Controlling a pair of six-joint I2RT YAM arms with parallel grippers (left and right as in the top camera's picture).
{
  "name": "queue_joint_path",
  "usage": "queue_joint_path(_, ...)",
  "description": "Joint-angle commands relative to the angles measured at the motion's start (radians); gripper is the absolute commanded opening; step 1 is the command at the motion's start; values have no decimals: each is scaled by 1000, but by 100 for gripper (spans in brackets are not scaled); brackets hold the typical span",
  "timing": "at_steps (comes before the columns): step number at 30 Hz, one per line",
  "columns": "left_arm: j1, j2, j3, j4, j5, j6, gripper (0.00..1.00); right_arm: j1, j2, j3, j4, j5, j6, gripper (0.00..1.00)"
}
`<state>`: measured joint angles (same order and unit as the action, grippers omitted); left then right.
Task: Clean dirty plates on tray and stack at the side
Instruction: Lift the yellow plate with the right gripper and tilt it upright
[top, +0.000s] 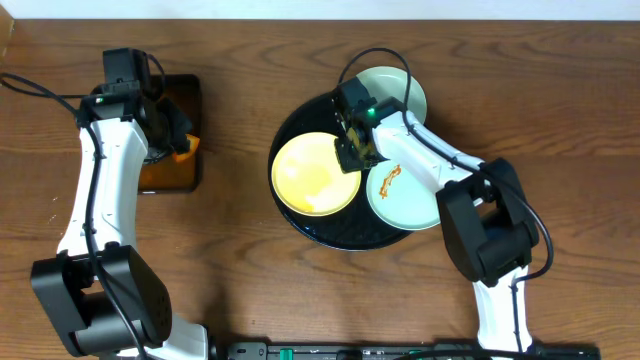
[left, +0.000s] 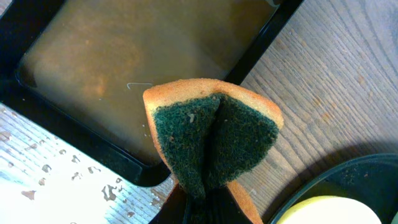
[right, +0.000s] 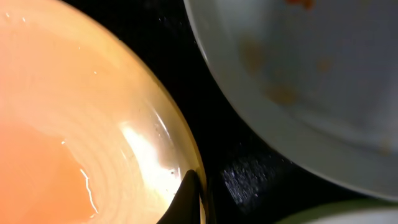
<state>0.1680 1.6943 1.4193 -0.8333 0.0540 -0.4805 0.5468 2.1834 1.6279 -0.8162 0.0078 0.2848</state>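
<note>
The round black tray (top: 300, 222) holds the pale yellow plate (top: 312, 175) on its left and a mint-blue plate (top: 410, 200) with an orange sauce smear on its right. A second mint-blue plate (top: 398, 90) lies at the tray's far rim. My right gripper (top: 352, 152) is shut on the yellow plate's right rim; in the right wrist view a dark finger (right: 189, 199) pinches that rim (right: 180, 143), beside the smeared plate (right: 311, 81). My left gripper (top: 178, 140) is shut on a green-and-orange sponge (left: 211, 140), folded.
A rectangular black tray (top: 190, 95) of orange-brown liquid (left: 124, 56) lies under the left gripper at the left of the wooden table. The round tray's rim (left: 311, 186) and the yellow plate (left: 329, 211) show in the left wrist view.
</note>
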Motion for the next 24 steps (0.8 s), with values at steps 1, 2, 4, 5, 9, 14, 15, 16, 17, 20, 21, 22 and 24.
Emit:
queue_joint_path(1, 2, 6, -7, -3, 6, 24, 8, 27, -61, 33, -15, 132, -38, 1)
queue_joint_path(2, 2, 6, -7, -2, 6, 24, 8, 33, -84, 39, -14, 156, -74, 1)
queue_joint_path(4, 2, 6, -7, -2, 6, 24, 8, 53, -127, 46, -13, 235, -127, 1)
queue_joint_path(5, 2, 6, -7, -2, 6, 24, 8, 70, -158, 48, -11, 316, -130, 1)
queue_joint_path(9, 2, 6, -7, -2, 6, 24, 8, 121, -225, 48, -6, 477, -159, 1)
queue_joint_path(14, 2, 6, -7, -3, 6, 24, 8, 192, -286, 48, -6, 721, -174, 1)
queue_joint_path(15, 2, 6, -7, -3, 6, 24, 8, 206, -295, 48, -3, 766, -193, 1)
queue_joint_path(16, 2, 6, -7, -3, 6, 24, 8, 220, -302, 48, 4, 808, -219, 1)
queue_joint_path(17, 2, 6, -7, -3, 6, 24, 8, 237, -309, 48, 14, 851, -248, 1)
queue_joint_path(20, 2, 6, -7, -3, 6, 24, 8, 286, -319, 48, 70, 974, -372, 1)
queue_joint_path(21, 2, 6, -7, -3, 6, 24, 8, 299, -319, 48, 92, 1004, -415, 1)
queue_joint_path(22, 2, 6, -7, -3, 6, 24, 8, 311, -318, 48, 116, 1034, -458, 1)
queue_joint_path(24, 2, 6, -7, -3, 6, 24, 8, 333, -318, 48, 171, 1082, -550, 1)
